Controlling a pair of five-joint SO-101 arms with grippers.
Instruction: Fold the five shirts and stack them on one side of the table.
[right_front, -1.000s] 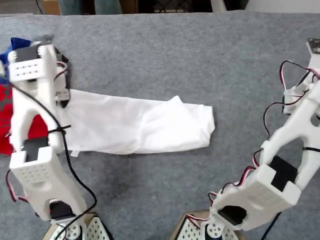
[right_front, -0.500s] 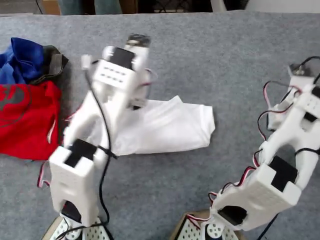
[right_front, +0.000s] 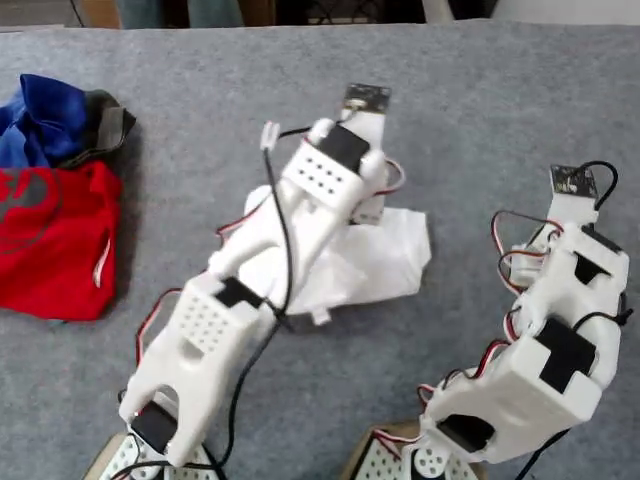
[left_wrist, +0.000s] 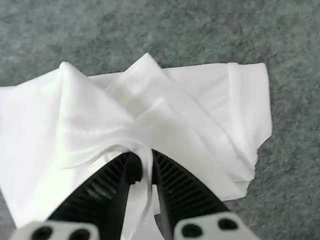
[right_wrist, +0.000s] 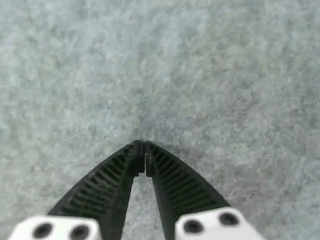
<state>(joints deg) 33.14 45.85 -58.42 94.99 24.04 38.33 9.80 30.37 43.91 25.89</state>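
Note:
A white shirt (right_front: 385, 262) lies partly folded near the table's middle, its left end pulled over onto the right part. My left gripper (left_wrist: 146, 167) is shut on a pinched fold of the white shirt (left_wrist: 100, 120), and the left arm (right_front: 300, 215) covers much of the cloth in the high view. A red shirt (right_front: 55, 240) lies flat at the left edge, with a crumpled blue shirt (right_front: 45, 120) and a dark shirt (right_front: 108, 118) behind it. My right gripper (right_wrist: 141, 150) is shut, empty, over bare grey table, on the right arm (right_front: 565, 290).
The grey felt table (right_front: 480, 110) has open room at the back and right. The arm bases stand at the front edge. A person's legs show beyond the far edge.
My left gripper has swung from the shirt's left end over to the right, dragging the white cloth over itself. The right arm has lowered its gripper toward the table.

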